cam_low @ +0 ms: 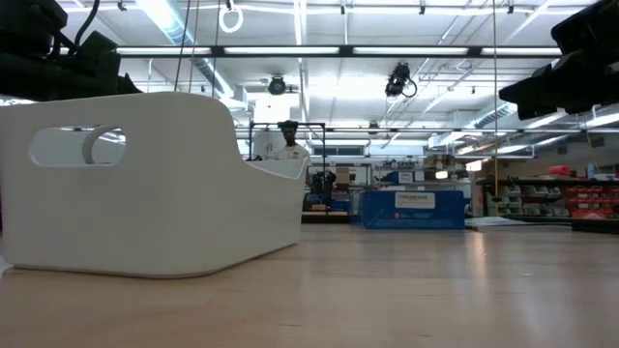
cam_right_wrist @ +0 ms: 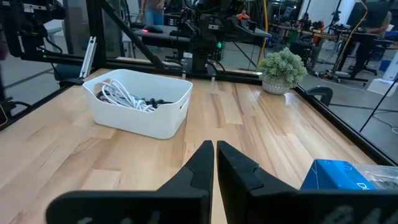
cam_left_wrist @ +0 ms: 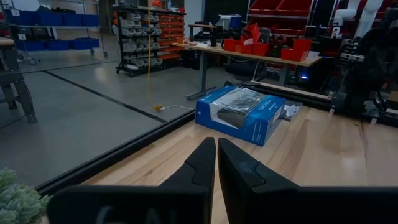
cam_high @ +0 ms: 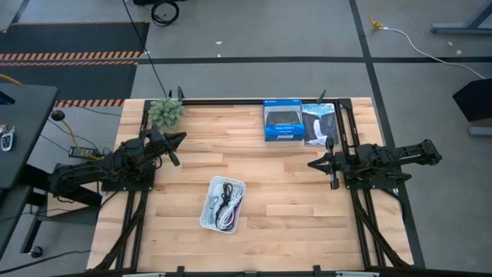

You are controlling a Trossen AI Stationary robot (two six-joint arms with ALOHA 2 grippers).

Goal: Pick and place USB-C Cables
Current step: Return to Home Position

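Note:
The USB-C cables [cam_high: 225,206] lie coiled together inside a white bin [cam_high: 206,217] near the table's near middle; white, black and dark red strands show. In the right wrist view the cables [cam_right_wrist: 127,98] show over the bin's rim [cam_right_wrist: 158,107]. My left gripper [cam_high: 181,137] hovers at the table's left side, shut and holding nothing, its fingers [cam_left_wrist: 216,149] pointing toward the blue box. My right gripper [cam_high: 311,164] hovers at the right side, shut and holding nothing, pointing toward the bin [cam_right_wrist: 214,146].
Two items sit at the far edge: a blue box [cam_high: 282,121] and a flat book or magazine. A small green plant [cam_high: 166,111] stands at the far left corner. The bin [cam_low: 145,184] fills the low view's left. Bare wood lies between both grippers.

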